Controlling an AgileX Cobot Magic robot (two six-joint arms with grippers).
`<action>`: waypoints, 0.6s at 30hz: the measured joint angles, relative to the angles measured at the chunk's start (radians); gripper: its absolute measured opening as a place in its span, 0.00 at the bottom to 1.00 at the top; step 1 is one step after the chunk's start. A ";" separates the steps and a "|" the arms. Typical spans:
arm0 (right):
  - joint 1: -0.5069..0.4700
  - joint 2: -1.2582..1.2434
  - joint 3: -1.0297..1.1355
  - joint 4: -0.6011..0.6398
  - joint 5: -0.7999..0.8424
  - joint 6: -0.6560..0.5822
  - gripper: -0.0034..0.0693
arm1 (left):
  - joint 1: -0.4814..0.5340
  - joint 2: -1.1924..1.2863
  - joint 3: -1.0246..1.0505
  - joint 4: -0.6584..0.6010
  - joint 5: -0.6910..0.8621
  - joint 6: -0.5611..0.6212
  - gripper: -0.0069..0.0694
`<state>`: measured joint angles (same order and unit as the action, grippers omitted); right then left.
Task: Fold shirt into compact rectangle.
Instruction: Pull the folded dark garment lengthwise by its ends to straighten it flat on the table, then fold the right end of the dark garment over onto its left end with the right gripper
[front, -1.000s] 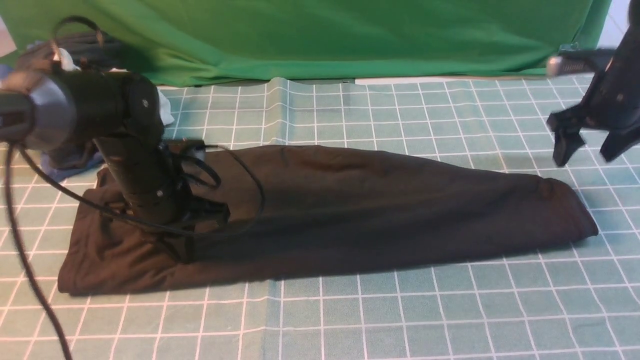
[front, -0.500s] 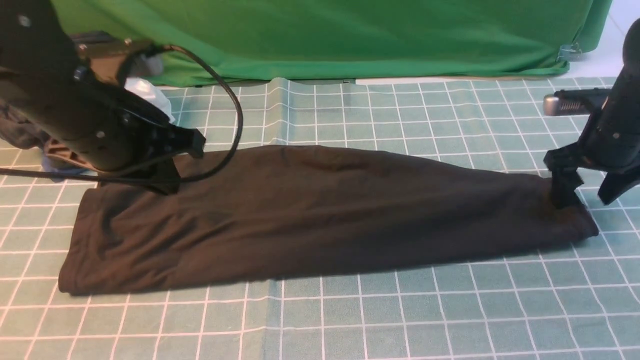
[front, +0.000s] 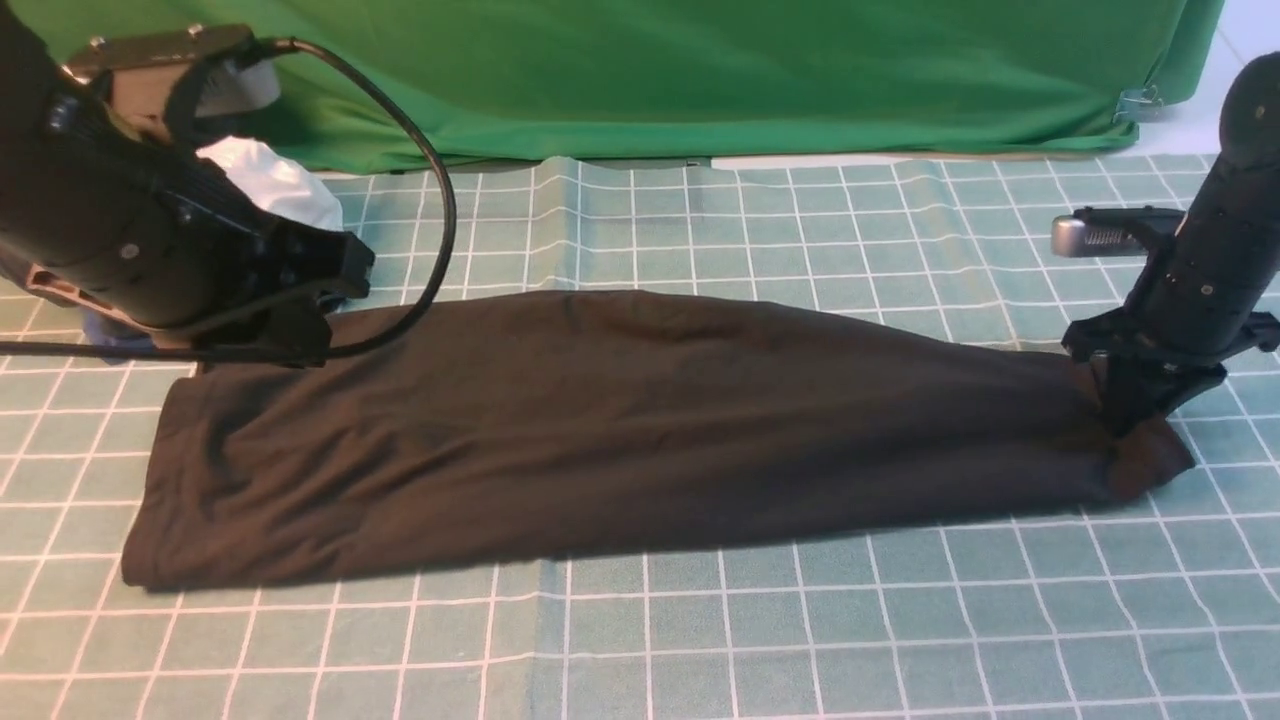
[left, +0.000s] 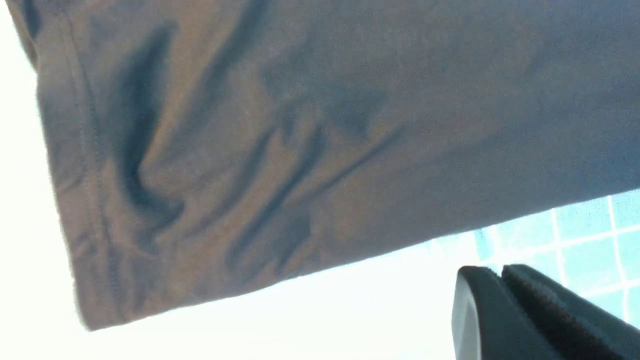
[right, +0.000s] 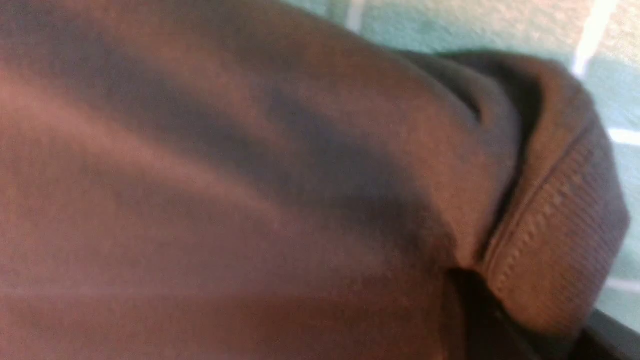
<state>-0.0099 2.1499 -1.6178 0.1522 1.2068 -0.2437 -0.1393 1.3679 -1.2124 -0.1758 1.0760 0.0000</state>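
The black shirt (front: 620, 420) lies folded in a long strip across the grid mat, wide at the left and narrowing to the right. My right gripper (front: 1126, 418) has come down on the narrow right end and is shut on the shirt there. In the right wrist view the ribbed collar band (right: 555, 225) bunches between the dark fingers (right: 480, 315). My left gripper (front: 305, 345) hangs shut and empty high up near the shirt's front edge. The left wrist view shows its closed tips (left: 500, 274) off the shirt's hemmed edge (left: 95, 200).
A white garment (front: 275, 185) lies at the back left, with blue and grey clothes (front: 110, 335) beneath the left arm. The green backdrop (front: 650, 70) closes the far side. The left arm's cable (front: 440, 230) loops over the mat (front: 800, 620).
The left arm lifted off the shirt and drew back to the left. The right gripper came down from the upper right onto the shirt's right end and closed on it.
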 joint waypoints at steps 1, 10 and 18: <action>-0.005 -0.021 0.000 -0.030 0.002 0.006 0.15 | 0.000 -0.011 0.000 0.000 0.003 0.000 0.10; -0.165 -0.121 -0.002 -0.098 0.011 0.062 0.15 | -0.001 -0.120 0.000 0.023 0.068 0.000 0.10; -0.204 -0.250 -0.002 -0.081 0.013 0.086 0.15 | -0.001 -0.197 0.000 0.101 0.090 -0.052 0.10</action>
<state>-0.2142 1.9003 -1.6199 0.0711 1.2194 -0.1576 -0.1401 1.1712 -1.2124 -0.0751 1.1662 -0.0522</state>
